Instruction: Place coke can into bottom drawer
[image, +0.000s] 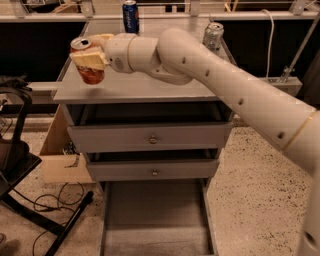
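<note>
The coke can (90, 70), red-orange with a silver top, is at the left edge of the grey cabinet top (150, 87). My gripper (91, 52) is shut on the can, with one cream finger (89, 59) across its front and the other behind it. The can looks lifted just off the cabinet top, tilted slightly. The bottom drawer (156, 220) is pulled out wide open below, a long shallow grey tray, and nothing shows in it. My arm reaches in from the right across the cabinet top.
A blue can (130, 16) stands at the back of the cabinet top and a white-green can (213, 36) at the back right. The two upper drawers (152, 137) with round knobs are slightly open. A black stand and cables (30, 200) are on the floor left; a cardboard box (60, 150) stands beside the cabinet.
</note>
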